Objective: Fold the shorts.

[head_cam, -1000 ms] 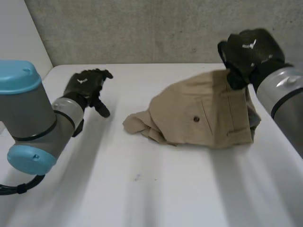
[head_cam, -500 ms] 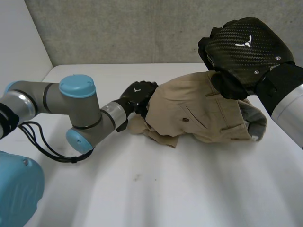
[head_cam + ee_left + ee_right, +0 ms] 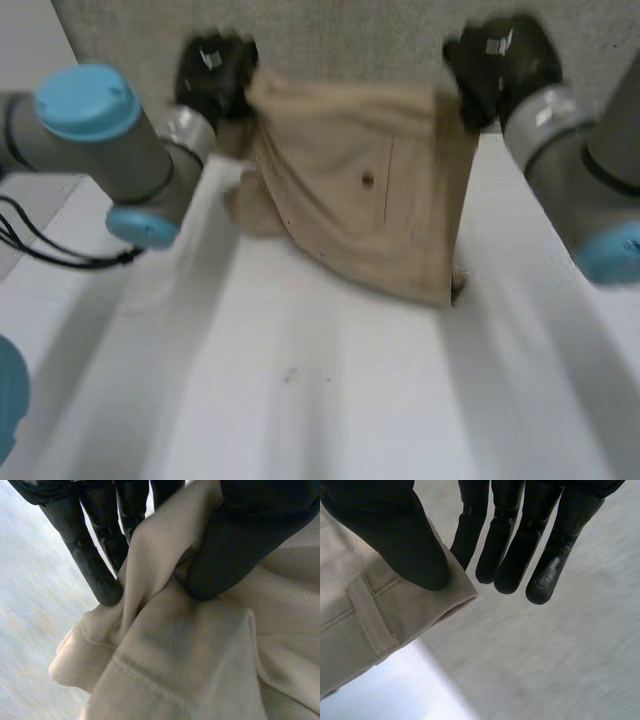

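The tan shorts (image 3: 365, 195) hang lifted between both hands above the white table (image 3: 330, 400), their lower edge near the tabletop. My left hand (image 3: 212, 75) pinches the top left part of the cloth; in the left wrist view its thumb (image 3: 235, 545) presses a fold of the shorts (image 3: 190, 650) against its fingers (image 3: 95, 560). My right hand (image 3: 495, 62) holds the top right corner. In the right wrist view its thumb (image 3: 395, 535) clamps the waistband corner (image 3: 395, 615), with its belt loop.
A grey wall (image 3: 380, 40) stands right behind the raised shorts. Both arms (image 3: 110, 150) reach over the table's far half, the right arm (image 3: 580, 170) along its right side. Bare tabletop lies in front of the shorts.
My left hand has reached the shorts' left side, shut on the cloth and risen. The shorts, before held up by my right hand with their left end on the table, now hang spread out between both hands.
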Controlling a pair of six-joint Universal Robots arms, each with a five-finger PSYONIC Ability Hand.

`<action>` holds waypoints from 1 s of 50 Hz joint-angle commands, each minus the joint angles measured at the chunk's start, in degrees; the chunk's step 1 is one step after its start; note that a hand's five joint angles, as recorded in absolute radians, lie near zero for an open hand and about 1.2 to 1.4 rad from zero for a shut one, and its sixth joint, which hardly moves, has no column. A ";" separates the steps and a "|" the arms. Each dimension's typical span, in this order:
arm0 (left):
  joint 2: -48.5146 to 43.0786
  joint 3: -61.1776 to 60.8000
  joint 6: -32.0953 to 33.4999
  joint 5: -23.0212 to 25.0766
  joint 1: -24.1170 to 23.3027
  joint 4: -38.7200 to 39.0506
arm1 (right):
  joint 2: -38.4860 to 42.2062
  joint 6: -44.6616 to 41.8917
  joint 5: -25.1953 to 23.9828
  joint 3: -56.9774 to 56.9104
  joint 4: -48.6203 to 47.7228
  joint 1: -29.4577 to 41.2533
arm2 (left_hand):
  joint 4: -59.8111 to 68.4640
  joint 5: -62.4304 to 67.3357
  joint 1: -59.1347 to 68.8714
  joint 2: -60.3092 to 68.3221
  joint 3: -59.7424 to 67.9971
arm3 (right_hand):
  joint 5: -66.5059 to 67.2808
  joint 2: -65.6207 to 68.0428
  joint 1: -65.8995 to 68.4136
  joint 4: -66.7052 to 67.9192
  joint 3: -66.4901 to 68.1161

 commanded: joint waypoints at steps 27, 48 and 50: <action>13.12 -46.31 11.37 -9.78 -2.20 7.26 | 7.11 0.15 -2.05 21.56 -12.18 -0.56 | 2.65 6.34 5.86 2.71 3.50 | 13.96 12.15 24.49 11.66 12.36; 34.74 -60.83 12.70 -9.43 0.25 -5.14 | -3.51 2.51 -7.93 43.09 -14.54 -2.66 | -54.56 -50.87 -51.35 -54.50 -53.72 | -24.15 -25.96 -13.63 -26.45 -25.75; 35.53 -61.27 12.09 -9.34 1.04 -4.87 | -3.87 3.66 -9.16 43.27 -15.43 -3.72 | -54.39 -50.71 -51.18 -54.33 -53.55 | -31.21 -33.02 -20.68 -33.51 -32.81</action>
